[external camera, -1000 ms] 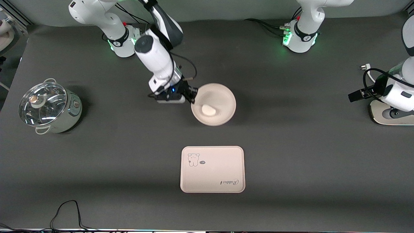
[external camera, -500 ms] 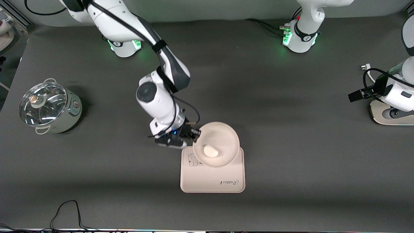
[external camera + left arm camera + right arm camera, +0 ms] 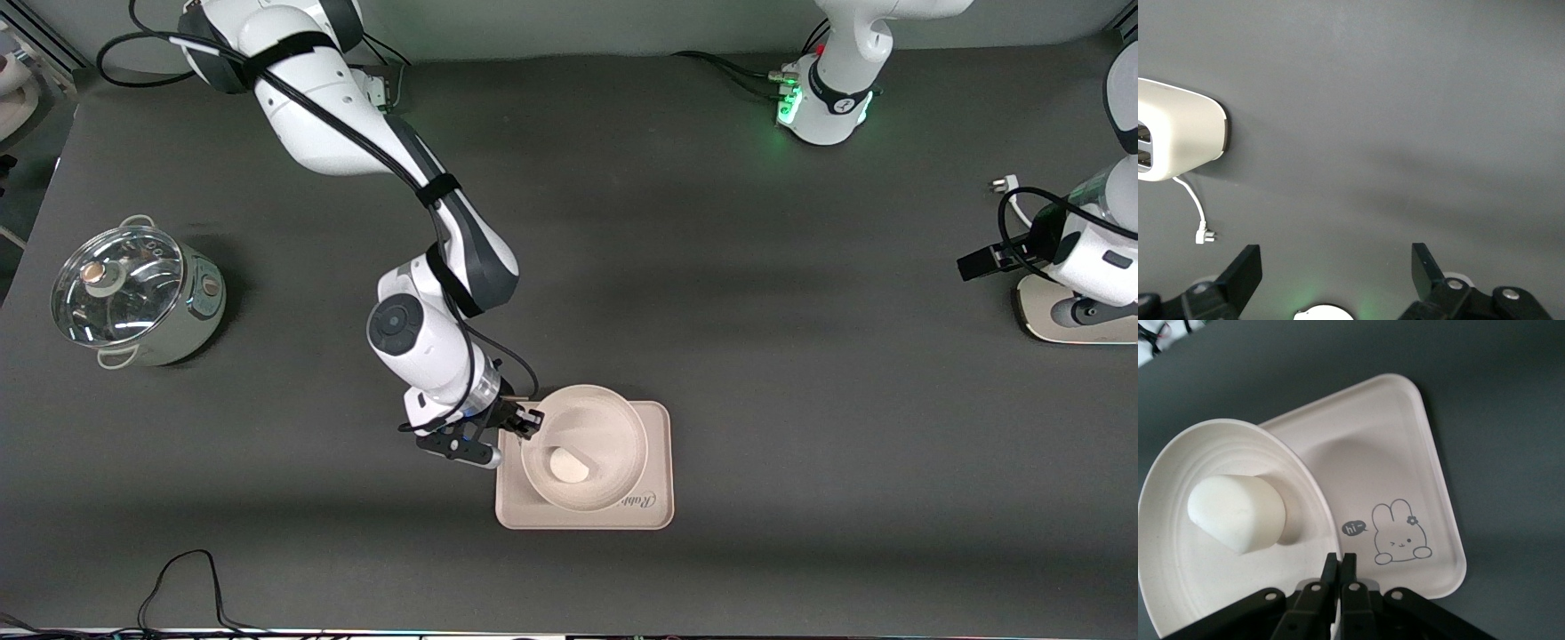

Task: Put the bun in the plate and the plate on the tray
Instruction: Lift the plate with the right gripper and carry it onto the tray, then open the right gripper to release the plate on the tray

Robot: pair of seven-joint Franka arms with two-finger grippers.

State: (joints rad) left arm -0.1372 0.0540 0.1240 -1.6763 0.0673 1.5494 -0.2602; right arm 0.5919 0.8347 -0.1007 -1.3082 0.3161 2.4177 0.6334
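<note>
Left gripper (image 3: pixel 1336 267): fingers (image 3: pixel 1245 270) spread wide over bare dark desk (image 3: pixel 1391 107). White toaster (image 3: pixel 1178 137) with cord and plug (image 3: pixel 1205 235) on desk.

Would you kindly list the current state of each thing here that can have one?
bun: lying in the plate
plate: gripped at its rim, over the tray
tray: flat on the table
right gripper: shut on the plate
left gripper: open, arm waiting
pot: lid on
</note>
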